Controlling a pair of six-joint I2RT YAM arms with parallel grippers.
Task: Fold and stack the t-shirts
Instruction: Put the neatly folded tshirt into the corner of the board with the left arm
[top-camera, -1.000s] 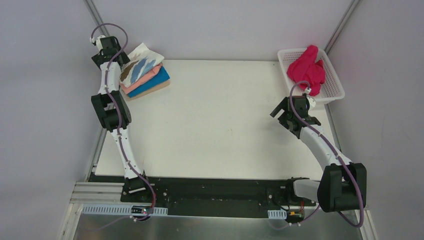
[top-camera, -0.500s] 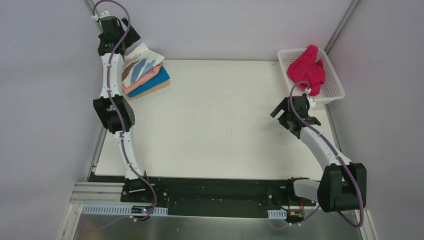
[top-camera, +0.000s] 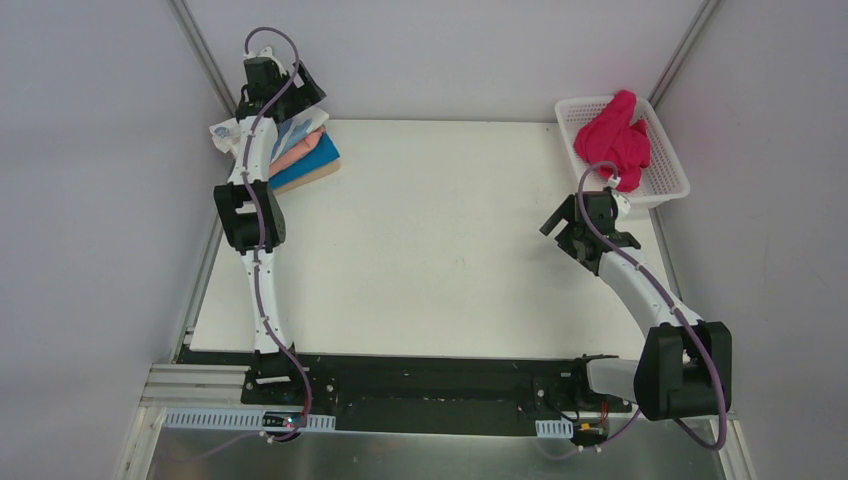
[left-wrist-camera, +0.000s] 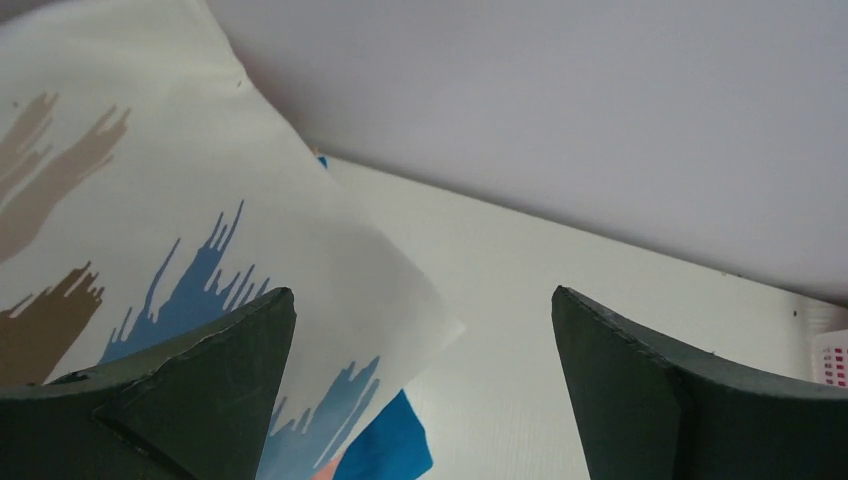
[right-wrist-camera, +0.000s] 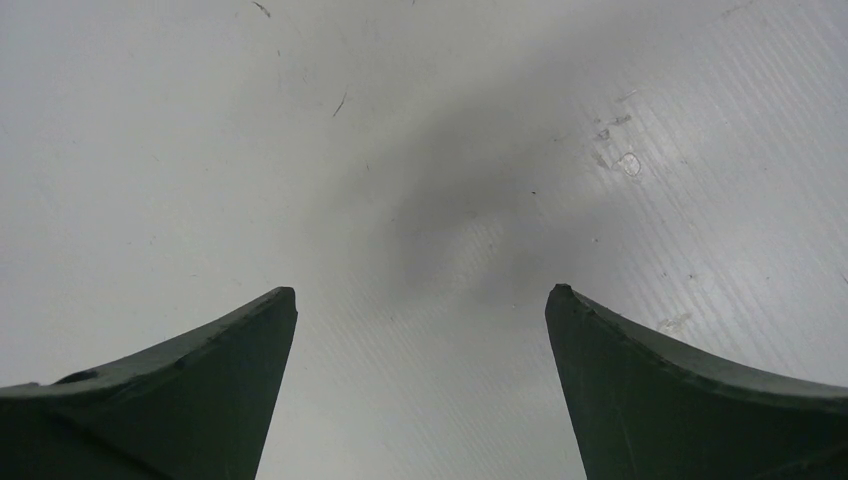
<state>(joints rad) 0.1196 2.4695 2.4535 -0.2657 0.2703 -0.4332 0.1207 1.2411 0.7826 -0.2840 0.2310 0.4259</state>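
Three folded t-shirts are stacked at the table's back left: a white one with blue and brown brushstrokes (top-camera: 287, 131) on top, a salmon-pink one (top-camera: 297, 153) under it and a bright blue one (top-camera: 316, 160) below. My left gripper (top-camera: 308, 92) hangs open above the stack's far edge, near the back wall, holding nothing. In the left wrist view the printed tee (left-wrist-camera: 150, 200) and a corner of the blue tee (left-wrist-camera: 390, 450) lie below the gripper (left-wrist-camera: 420, 300). A crumpled magenta t-shirt (top-camera: 615, 135) sits in the basket. My right gripper (top-camera: 557, 215) is open over bare table (right-wrist-camera: 420, 200).
The white lattice basket (top-camera: 668, 175) stands at the back right corner. A tan layer (top-camera: 322, 177) shows beneath the stack. The back wall rises right behind the stack, and metal frame posts run up at both rear corners.
The left arm swung from the stack's left side up and rightward to above its far edge, and its jaws stayed open. The right arm stayed still.
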